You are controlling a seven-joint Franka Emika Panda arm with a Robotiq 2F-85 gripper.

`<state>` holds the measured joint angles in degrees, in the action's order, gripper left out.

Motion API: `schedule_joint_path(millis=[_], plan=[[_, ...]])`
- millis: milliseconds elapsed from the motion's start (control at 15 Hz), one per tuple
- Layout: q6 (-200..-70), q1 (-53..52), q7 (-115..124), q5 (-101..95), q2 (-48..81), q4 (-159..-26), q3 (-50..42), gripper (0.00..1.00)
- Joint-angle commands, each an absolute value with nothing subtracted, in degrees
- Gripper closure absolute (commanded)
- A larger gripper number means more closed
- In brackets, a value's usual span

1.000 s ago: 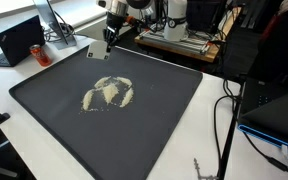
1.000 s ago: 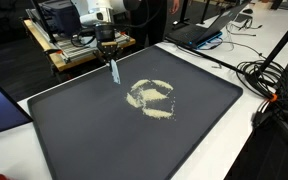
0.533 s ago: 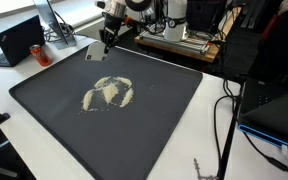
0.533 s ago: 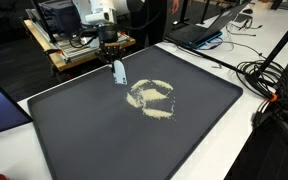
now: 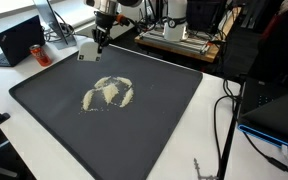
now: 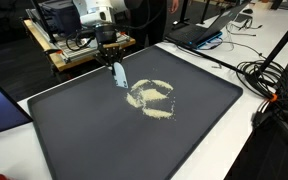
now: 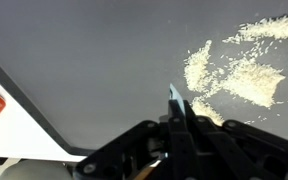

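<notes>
Your pincer (image 6: 111, 63) is clamped on the pale card (image 6: 118, 76) near the worktop's (image 6: 84, 140) far edge; sweep too hard and the grains (image 6: 151, 97) scatter wide.

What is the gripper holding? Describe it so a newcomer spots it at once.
Start at the big dark mat covering the white table; near its far edge hangs the gripper. Clamped in it is a thin flat pale card, the only rigid sheet there, unlike the loose pale grains mid-mat.
</notes>
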<state>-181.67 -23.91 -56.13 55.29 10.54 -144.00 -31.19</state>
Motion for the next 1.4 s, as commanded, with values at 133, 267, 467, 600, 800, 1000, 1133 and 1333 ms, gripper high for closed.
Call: schedule_joint_path(millis=[133,267,467,600,800,1000,1133,1333], plan=[[-170.61,-37.41,-38.69,32.80,15.34,-138.22,-51.46,0.99],[-164.48,-43.92,-31.89,23.46,16.56,-134.57,-60.17,0.99],[-153.93,-54.33,-23.72,11.64,17.90,-127.63,-71.73,0.99],[-146.01,-60.44,-20.55,6.28,18.03,-122.50,-76.89,0.99],[-132.90,-68.05,-16.82,1.08,19.34,-114.08,-80.64,0.99],[-124.74,-64.64,-10.49,-10.24,14.37,-109.03,-71.05,0.99],[-122.77,-59.57,-7.74,-13.47,13.64,-107.40,-62.84,0.99],[-123.67,-48.16,-6.96,-12.10,13.51,-107.48,-49.42,0.99]])
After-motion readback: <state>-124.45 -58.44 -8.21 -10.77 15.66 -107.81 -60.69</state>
